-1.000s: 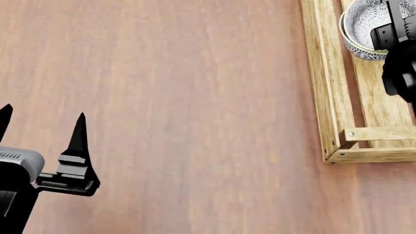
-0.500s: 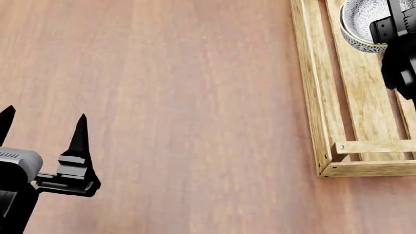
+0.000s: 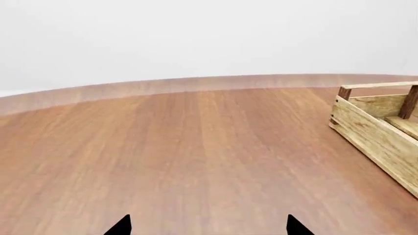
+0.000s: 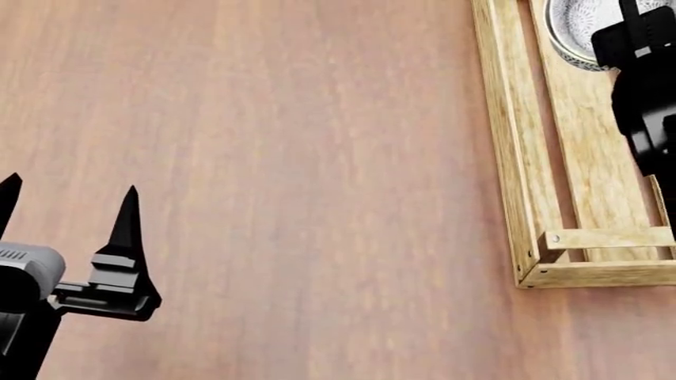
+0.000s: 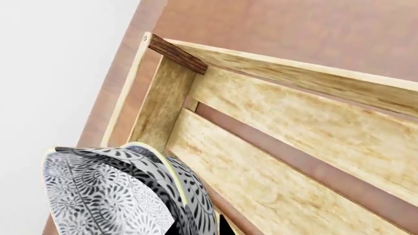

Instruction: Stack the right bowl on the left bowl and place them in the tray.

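Note:
The light-wood tray [image 4: 505, 119] lies at the right of the head view, and it also shows in the left wrist view [image 3: 372, 132]. My right gripper [image 4: 625, 24] is shut on the rim of the black-and-white patterned bowls [image 4: 575, 28], over the tray's far part. In the right wrist view the bowls [image 5: 111, 196] look nested, with a yellow-edged rim around the inner one. One finger is inside and one outside, above the tray's slats [image 5: 294, 127] near a corner post. My left gripper [image 4: 69, 194] is open and empty at the lower left.
The brown wooden table [image 4: 296, 158] spreads between my left gripper and the tray. The table's far edge [image 3: 196, 83] shows against a white background in the left wrist view.
My right gripper and the bowls have moved farther along the tray, toward the head view's top edge. The tray slid slightly toward the head view's bottom edge at first. The left arm has not moved.

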### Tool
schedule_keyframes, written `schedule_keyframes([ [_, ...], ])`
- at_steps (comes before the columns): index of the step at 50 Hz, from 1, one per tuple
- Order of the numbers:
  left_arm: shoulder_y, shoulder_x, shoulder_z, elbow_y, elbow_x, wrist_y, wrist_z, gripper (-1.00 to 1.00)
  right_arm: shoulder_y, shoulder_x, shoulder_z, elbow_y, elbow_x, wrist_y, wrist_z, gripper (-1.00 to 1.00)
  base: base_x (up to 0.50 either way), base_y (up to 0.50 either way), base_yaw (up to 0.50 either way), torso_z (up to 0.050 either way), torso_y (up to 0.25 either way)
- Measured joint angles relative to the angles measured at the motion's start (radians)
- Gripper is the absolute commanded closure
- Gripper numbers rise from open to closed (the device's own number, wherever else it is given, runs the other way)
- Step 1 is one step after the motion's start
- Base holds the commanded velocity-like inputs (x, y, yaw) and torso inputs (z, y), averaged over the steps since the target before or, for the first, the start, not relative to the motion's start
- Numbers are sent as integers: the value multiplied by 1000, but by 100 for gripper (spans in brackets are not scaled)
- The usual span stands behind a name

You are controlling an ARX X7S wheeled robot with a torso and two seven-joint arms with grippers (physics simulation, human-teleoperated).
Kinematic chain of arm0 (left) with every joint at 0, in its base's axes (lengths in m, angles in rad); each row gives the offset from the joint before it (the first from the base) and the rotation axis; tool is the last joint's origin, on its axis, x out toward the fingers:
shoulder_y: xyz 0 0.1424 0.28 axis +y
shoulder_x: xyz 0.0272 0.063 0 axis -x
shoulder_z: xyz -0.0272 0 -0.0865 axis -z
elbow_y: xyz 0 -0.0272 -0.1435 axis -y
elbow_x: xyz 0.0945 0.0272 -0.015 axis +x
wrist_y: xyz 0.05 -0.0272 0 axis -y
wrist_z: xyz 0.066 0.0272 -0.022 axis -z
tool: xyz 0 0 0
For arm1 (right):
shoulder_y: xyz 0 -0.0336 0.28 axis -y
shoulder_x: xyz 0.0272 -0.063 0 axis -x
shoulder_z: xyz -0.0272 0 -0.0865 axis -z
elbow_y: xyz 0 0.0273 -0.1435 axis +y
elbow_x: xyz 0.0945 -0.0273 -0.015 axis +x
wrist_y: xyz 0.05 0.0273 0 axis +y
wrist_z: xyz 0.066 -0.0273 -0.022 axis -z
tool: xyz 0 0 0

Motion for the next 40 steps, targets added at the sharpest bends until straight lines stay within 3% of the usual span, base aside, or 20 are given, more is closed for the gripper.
schedule_keyframes([
  [8,3,-2,2,-3,3,5,-1,-100,-17,-4,-12,0,4,-16,5,100,0,0,0,0,-10],
  [15,1,-5,11,-5,16,3,-6,-100,-26,-6,-15,1,4,-25,6,100,0,0,0,0,-248],
  [34,4,-9,13,-4,17,9,-9,-100,-33,-9,-24,-2,8,-35,20,100,0,0,0,0,0],
  [35,4,-9,13,-4,16,9,-9,-100,-33,-9,-23,-2,8,-36,21,-100,0,0,0,0,0],
  [40,4,-10,14,-3,15,10,-10,-100,-31,-7,-14,3,1,-40,25,-100,0,0,0,0,0],
])
